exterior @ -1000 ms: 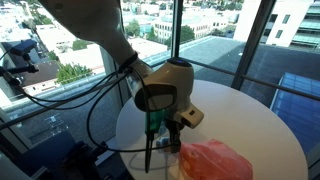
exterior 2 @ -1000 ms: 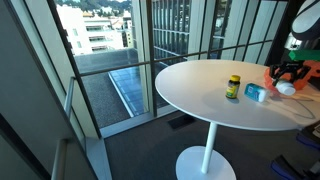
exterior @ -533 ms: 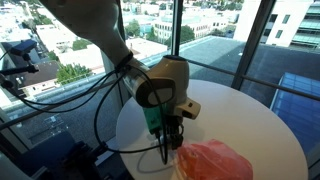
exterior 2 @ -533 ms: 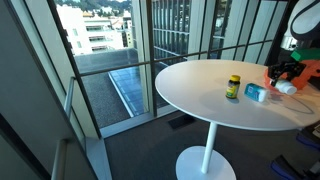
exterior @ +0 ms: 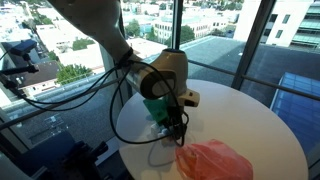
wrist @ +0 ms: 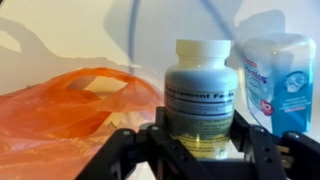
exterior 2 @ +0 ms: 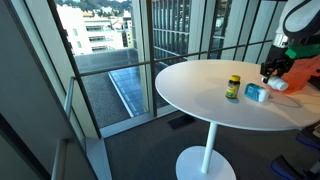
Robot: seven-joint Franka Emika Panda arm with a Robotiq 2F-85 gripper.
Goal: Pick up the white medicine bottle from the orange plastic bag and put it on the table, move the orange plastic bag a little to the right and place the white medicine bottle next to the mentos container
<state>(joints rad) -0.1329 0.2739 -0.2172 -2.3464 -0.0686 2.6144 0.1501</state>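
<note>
Round white worktop [exterior 2: 195, 105]. Near its edge lay the orange bag [wrist: 70, 110], with the mentos container [wrist: 280, 80] close by. Your jaws were clamped on the white medicine bottle [wrist: 200, 95], held between the two. This looked like the carrying step; next, lower it gently and release.

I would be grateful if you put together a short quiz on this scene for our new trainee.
1. True or false: in the wrist view the pincer grips the white medicine bottle between its fingers.
2. In the wrist view, what lies to the left of the bottle? A) a plate B) the orange plastic bag C) a cup
3. Fill in: in the wrist view the mentos container stands to the bottle's ____.

Key: 1 true; 2 B; 3 right.
</note>
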